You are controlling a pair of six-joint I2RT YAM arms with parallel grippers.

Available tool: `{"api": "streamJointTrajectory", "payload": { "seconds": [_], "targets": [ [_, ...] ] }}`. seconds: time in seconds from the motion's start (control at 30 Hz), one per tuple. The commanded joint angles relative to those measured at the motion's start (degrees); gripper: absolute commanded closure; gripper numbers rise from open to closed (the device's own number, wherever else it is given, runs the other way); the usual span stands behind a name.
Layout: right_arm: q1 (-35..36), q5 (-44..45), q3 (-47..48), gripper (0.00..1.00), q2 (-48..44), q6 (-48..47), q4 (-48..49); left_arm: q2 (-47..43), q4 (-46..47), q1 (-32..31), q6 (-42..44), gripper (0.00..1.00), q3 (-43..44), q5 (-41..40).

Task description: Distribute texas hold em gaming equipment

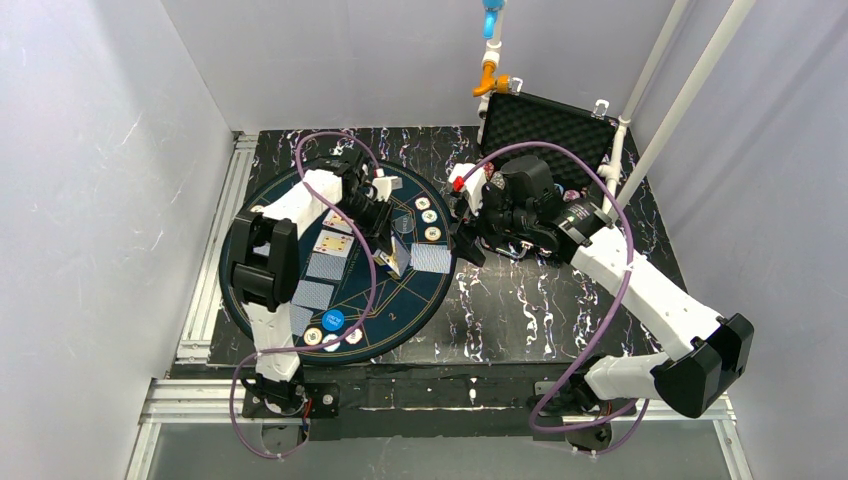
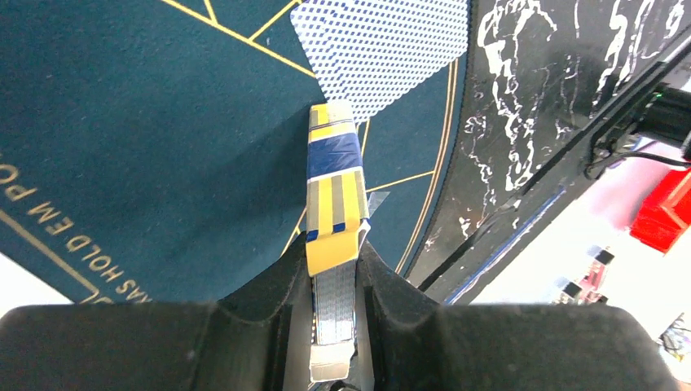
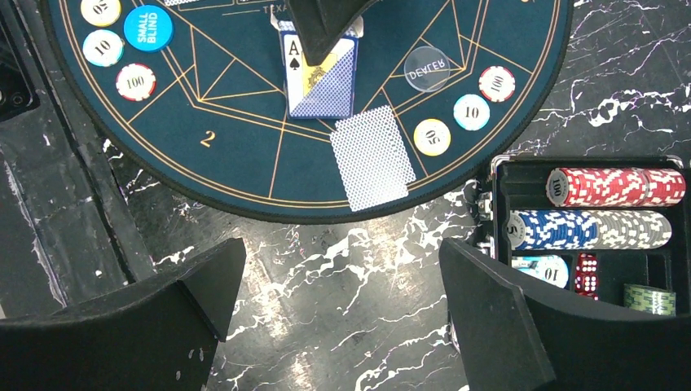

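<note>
Since the left end effector [image 2: 334, 254] clenches the card pack [image 2: 332, 187] on edge and the right end effector [image 3: 341, 261] hangs released, draw one card squarely.

Plain pale walls [image 1: 90, 150] enclose a black, white-veined marbled table [image 1: 520, 320] edged with aluminium rails [image 1: 212, 260].

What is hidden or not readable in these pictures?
- Top view: lower half of the case, hidden by the right arm.
- Top view: numbers on the chips, too small.
- Left wrist: card box lower end, inside the left gripper.
- Right wrist: green chips, partly behind the right gripper.
</note>
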Motion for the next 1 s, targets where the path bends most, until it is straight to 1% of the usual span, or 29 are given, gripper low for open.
{"api": "streamJointTrajectory", "payload": {
  "seconds": [0.0, 0.17, 0.3, 0.4, 0.57, 0.63, 0.77, 0.8, 0.87, 0.9, 0.93, 0.97],
  "targets": [
    [-0.4, -0.27, 1.73, 0.02, -0.72, -0.73, -0.21, 0.23, 3.24, 0.42, -1.21, 0.96, -1.76, 7.37],
    [-0.44, -0.32, 1.92, 0.02, -0.52, -0.87, -0.41, 1.03, 3.88, 2.14, -0.75, 0.95, -3.44, 5.89],
    [-0.42, -0.49, 1.43, 0.02, -0.67, -0.86, -0.23, 0.82, 4.18, 3.28, 0.14, 0.83, -4.07, 3.43],
    [-0.4, -0.64, 1.18, 0.02, -0.63, -0.8, -0.02, 0.95, 4.23, 3.76, 0.6, 0.78, -3.97, 1.45],
    [-0.38, -0.72, 1.08, 0.02, -0.5, -0.77, 0.16, 1.04, 4.23, 4.22, 0.94, 0.55, -4.0, -0.11],
    [-0.4, -0.68, 1.04, 0.02, -0.56, -0.78, 0.1, 0.77, 4.23, 4.3, 1.03, 0.49, -3.92, -0.85],
    [-0.38, -0.77, 0.91, 0.02, -0.65, -0.8, 0.12, 0.5, 4.22, 5.04, 0.97, 0.45, -3.29, -3.36],
    [-0.38, -0.86, 0.83, 0.02, -0.57, -0.78, 0.2, 0.4, 4.11, 5.25, 1.05, 0.41, -2.91, -4.1],
    [-0.38, -0.88, 0.73, 0.02, -0.6, -0.73, 0.38, 0.38, 3.3, 5.54, 1.82, 0.38, -1.85, -4.54],
    [-0.38, -0.86, 0.65, 0.02, -0.68, -0.69, 0.42, 0.12, 2.73, 5.56, 2.35, 0.35, -1.23, -4.64],
    [-0.4, -0.88, 0.58, 0.02, -0.7, -0.69, 0.53, -0.15, 2.21, 5.56, 2.77, 0.26, -0.6, -4.65],
    [-0.4, -0.79, 0.56, 0.02, -0.74, -0.69, 0.56, -0.72, 1.55, 5.56, 3.18, 0.23, 0.33, -4.66]
  ]
}}
